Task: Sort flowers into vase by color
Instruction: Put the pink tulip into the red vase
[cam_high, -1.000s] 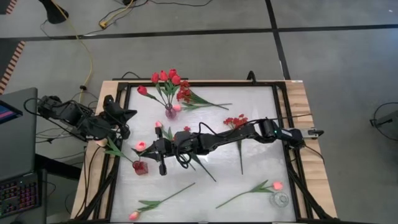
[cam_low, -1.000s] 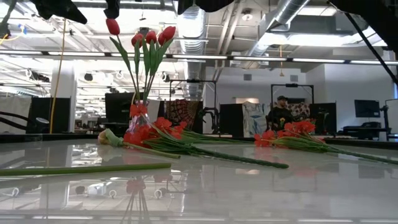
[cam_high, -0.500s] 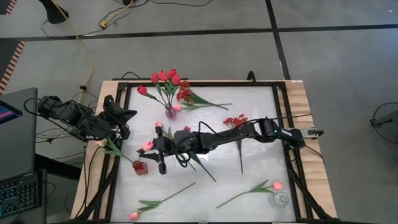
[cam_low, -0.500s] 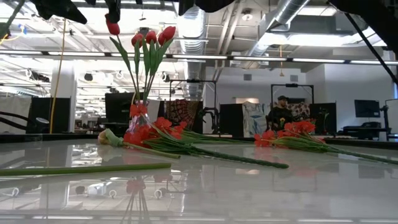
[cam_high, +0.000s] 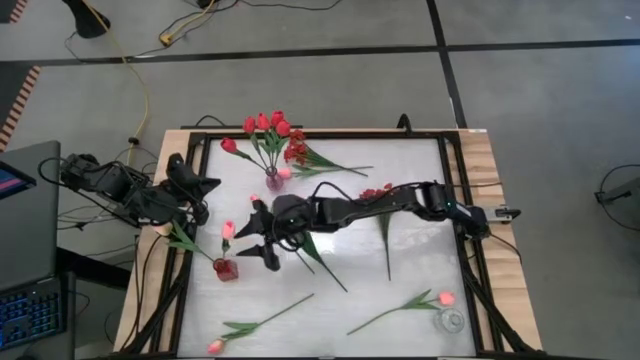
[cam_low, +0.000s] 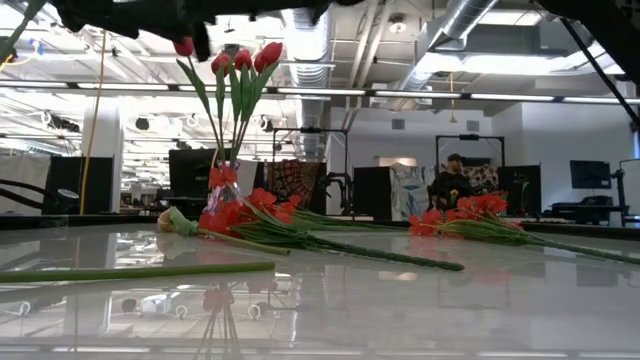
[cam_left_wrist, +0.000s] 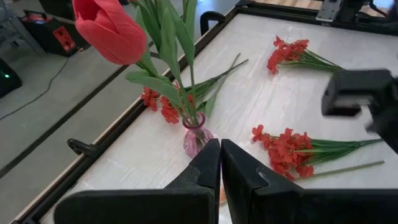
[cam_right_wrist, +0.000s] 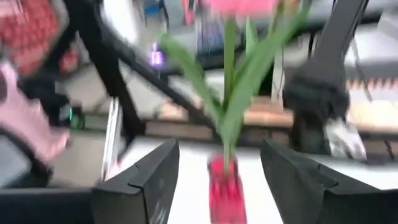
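Observation:
A pink tulip (cam_high: 228, 229) stands upright in a small red vase (cam_high: 226, 268) near the table's left edge. In the right wrist view its green stem (cam_right_wrist: 227, 93) rises from the red vase (cam_right_wrist: 222, 182). My right gripper (cam_high: 256, 245) is open just right of this vase, its fingers (cam_right_wrist: 149, 180) either side of the stem and apart from it. A pink glass vase (cam_high: 272, 181) at the far side holds red tulips (cam_high: 264, 123). My left gripper (cam_left_wrist: 221, 158) is shut at the table's left edge and holds nothing.
Red blossom sprays lie by the far vase (cam_high: 300, 155) and at mid-table (cam_high: 378, 192). Pink tulips lie near the front edge (cam_high: 215, 346) and front right (cam_high: 445, 297), beside a clear vase (cam_high: 452, 320). A loose stem (cam_high: 320, 262) lies under my right arm.
My right gripper has opened and let go of the pink tulip, which now stands by itself in the small red vase. The gripper has drawn back a little from the vase, toward the table's far edge.

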